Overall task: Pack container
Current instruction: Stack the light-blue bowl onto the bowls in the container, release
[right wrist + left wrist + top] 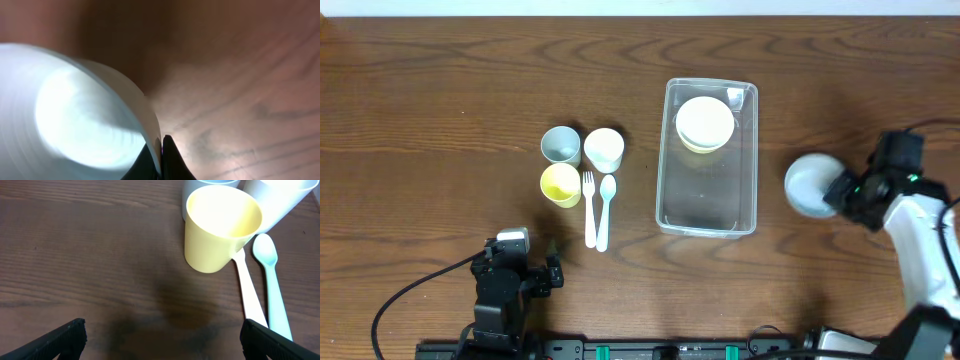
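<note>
Clear rounded-corner container [708, 200] left of right jaws, cream bowl [705, 123] inside far end; right jaws clamped on grey bowl [807, 184] rim; left jaws spread, empty

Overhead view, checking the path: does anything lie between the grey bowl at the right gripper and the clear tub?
Nothing visible: only bare wooden table separates the round pale grey bowl from the clear rectangular plastic container.

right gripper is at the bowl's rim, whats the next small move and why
Probably lift the bowl a little and carry it left toward the container. The right gripper looks pinched on the bowl's rim, the bowl is just right of the container, and the container's near half is bare, with the stacked bowls at its far end.
</note>
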You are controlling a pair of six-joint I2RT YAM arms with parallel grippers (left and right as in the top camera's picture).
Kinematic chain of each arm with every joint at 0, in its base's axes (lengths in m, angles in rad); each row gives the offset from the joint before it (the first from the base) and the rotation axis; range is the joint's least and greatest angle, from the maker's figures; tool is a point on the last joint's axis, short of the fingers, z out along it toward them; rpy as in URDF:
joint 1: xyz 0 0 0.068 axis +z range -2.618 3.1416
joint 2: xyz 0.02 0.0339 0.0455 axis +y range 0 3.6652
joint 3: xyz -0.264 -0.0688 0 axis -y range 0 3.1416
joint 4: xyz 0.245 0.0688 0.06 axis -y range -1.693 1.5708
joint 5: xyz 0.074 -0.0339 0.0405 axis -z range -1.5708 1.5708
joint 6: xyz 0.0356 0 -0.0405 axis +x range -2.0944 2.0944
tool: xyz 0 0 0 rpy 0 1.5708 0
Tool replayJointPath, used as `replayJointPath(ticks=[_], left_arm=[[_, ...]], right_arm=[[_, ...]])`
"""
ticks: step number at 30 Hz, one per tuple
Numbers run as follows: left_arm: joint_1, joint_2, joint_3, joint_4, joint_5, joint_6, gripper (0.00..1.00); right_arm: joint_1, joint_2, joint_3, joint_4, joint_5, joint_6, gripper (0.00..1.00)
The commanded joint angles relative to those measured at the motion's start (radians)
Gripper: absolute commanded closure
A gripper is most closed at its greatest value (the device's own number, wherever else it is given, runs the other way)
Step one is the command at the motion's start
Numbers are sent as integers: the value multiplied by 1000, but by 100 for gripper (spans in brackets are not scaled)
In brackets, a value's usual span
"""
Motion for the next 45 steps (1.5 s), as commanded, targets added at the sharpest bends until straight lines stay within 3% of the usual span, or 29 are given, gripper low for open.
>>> replayJointPath(ticks=[1, 6, 11, 15, 23, 30, 31, 33, 34, 39, 45], left_arm=[[5, -6, -11, -1, -1, -8, 2], [5, -6, -11, -1, -1, -8, 2], [5, -6, -11, -1, -1, -8, 2], [5, -6, -11, -1, -1, -8, 2], [5, -6, -11, -1, -1, -8, 2], [5, -6, -11, -1, -1, -8, 2], [5, -6, -11, -1, -1, -8, 2], [5, -6, -11, -1, -1, -8, 2], [5, -6, -11, -1, -1, -8, 2], [5, -6, -11, -1, -1, -8, 2], [5, -5, -11, -1, -1, -8, 2]], right_arm=[[16, -75, 191, -45, -135, -20, 99], [148, -71, 397, -105, -232, -18, 99], [352, -2, 416, -10, -235, 8, 99], [471, 159, 416, 70, -145, 18, 99], [493, 492, 429, 259, -149, 45, 99], [492, 580, 430, 332, -150, 45, 99], [492, 580, 430, 331, -151, 45, 96], [493, 575, 431, 327, -160, 45, 69], [493, 566, 435, 327, -172, 44, 62], [492, 467, 488, 270, -225, 40, 58], [436, 260, 592, 35, -213, -13, 50]])
